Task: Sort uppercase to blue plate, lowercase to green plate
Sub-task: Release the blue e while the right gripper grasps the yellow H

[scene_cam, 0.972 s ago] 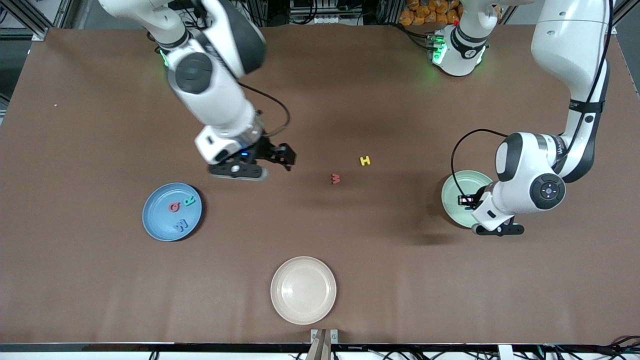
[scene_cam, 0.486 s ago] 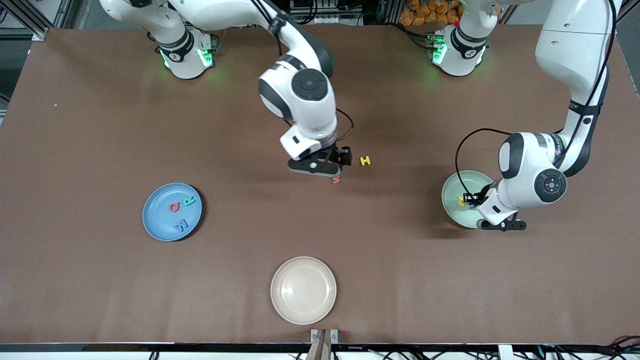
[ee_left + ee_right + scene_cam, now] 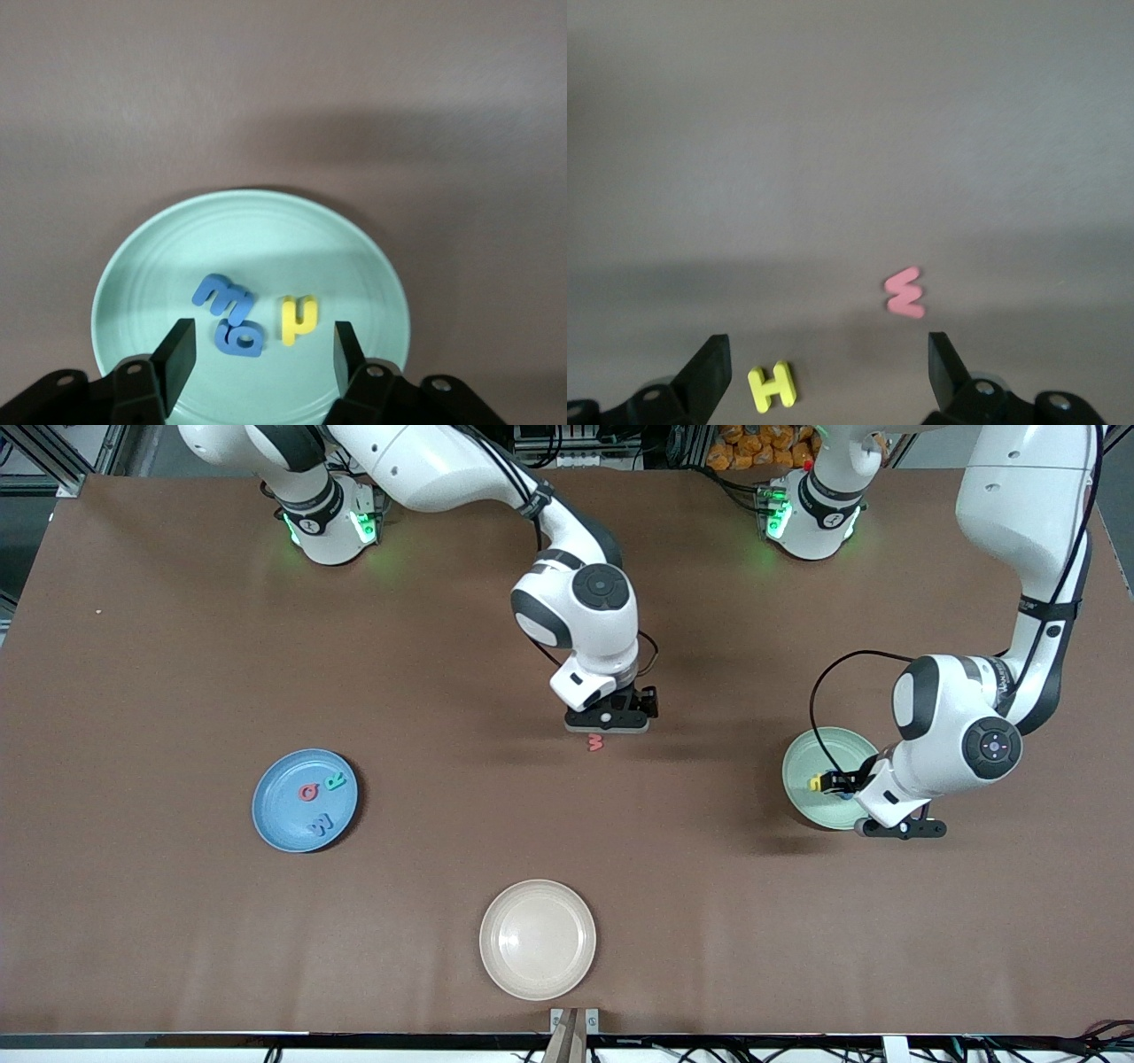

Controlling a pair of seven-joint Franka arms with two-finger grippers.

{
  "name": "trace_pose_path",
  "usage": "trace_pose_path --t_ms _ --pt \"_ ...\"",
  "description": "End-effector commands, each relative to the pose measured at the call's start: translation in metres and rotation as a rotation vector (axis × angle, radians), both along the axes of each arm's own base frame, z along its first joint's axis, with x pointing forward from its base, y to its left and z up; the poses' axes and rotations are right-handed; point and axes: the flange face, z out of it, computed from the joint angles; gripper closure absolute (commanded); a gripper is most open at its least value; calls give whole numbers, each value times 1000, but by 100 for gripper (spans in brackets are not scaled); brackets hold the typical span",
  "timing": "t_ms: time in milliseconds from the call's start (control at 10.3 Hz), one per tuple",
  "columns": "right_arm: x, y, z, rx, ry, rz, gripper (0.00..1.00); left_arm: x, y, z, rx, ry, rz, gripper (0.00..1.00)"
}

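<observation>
The blue plate [image 3: 285,819] holds the red Q [image 3: 308,792], green R [image 3: 335,782] and blue W [image 3: 321,825]. My right gripper [image 3: 642,704] is open and empty, low over the table's middle. The yellow H [image 3: 772,387] lies between its open fingers in the right wrist view, hidden in the front view. The red w [image 3: 595,741] [image 3: 905,293] lies just nearer the camera. My left gripper [image 3: 834,782] [image 3: 261,354] is open and empty over the green plate [image 3: 815,757] [image 3: 266,221]. That plate holds a blue w/m [image 3: 220,299], a blue g [image 3: 239,339] and a yellow h [image 3: 297,317].
A beige plate [image 3: 538,939] stands empty near the table's front edge, sideways between the blue and green plates. Brown table surface lies bare between the plates.
My right arm has swung from beside the blue plate to the table's middle and now covers the yellow H. My left gripper has drawn back a little over the green plate, uncovering the yellow lowercase letter.
</observation>
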Motion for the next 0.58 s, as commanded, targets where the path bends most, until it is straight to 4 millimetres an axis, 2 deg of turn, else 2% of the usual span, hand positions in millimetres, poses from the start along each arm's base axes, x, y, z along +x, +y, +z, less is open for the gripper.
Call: trace_pose_path --t_ms 0,194,486 --pt "-16 35 -23 -11 -45 5 2 6 -8 40 -2 -31 1 23" --pt "-32 48 -42 -6 -47 0 2 12 -21 61 -9 -67 30 23" --pt "-51 61 -63 -11 -41 9 7 11 -46 73 -23 -81 77 22"
